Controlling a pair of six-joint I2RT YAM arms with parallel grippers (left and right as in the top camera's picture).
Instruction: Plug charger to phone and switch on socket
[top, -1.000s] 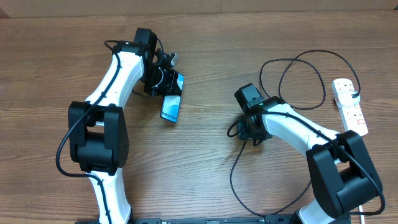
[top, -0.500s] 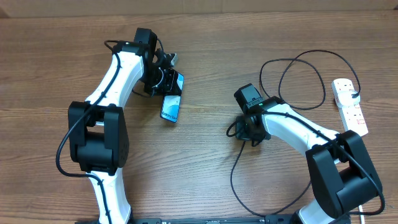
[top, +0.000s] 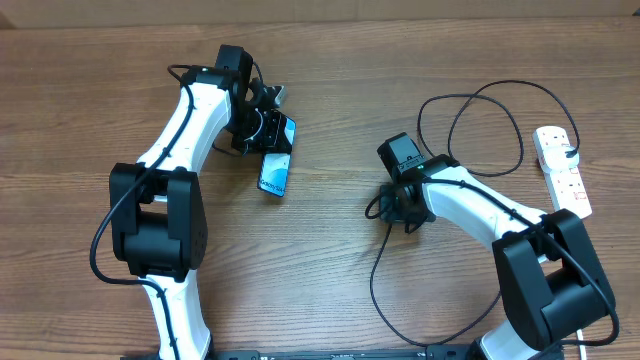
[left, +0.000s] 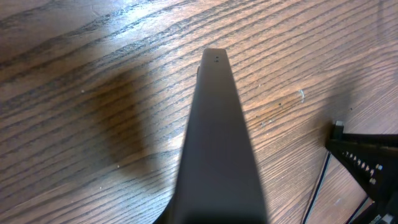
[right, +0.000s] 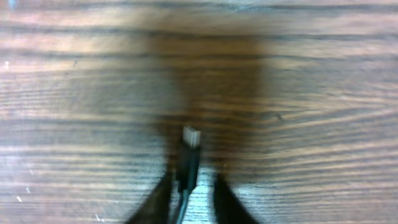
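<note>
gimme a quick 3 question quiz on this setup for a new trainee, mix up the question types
1. True or false: the phone lies untouched on the table.
2. Where is the socket? A) on the table's far right side B) between the two arms C) under the left arm
3. In the right wrist view, what sits between the right gripper fingers?
Key: 1 false, the left gripper holds it. 2 A. 3 the charger, connector tip forward.
</note>
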